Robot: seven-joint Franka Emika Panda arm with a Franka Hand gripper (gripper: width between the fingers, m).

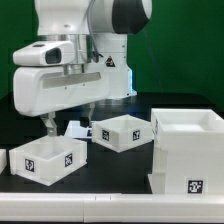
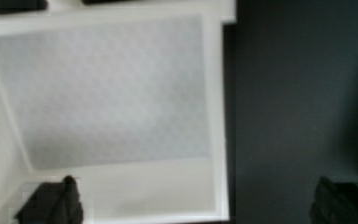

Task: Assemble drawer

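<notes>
Three white drawer parts with marker tags lie on the black table. A small open box (image 1: 45,160) is at the exterior view's left, a second open box (image 1: 120,132) is in the middle, and a large open housing (image 1: 190,150) is at the right. My gripper (image 1: 50,127) hangs just above the left box. In the wrist view the gripper (image 2: 202,205) is open and empty. One dark fingertip (image 2: 51,203) is over the box's white inside (image 2: 105,95), the other over the black table, so the jaws straddle the box's side wall (image 2: 217,100) without touching it.
A flat white piece with a tag (image 1: 75,128), probably the marker board, lies behind the left box, under the arm. The black table (image 2: 300,100) shows beside the box. A green curtain is at the back.
</notes>
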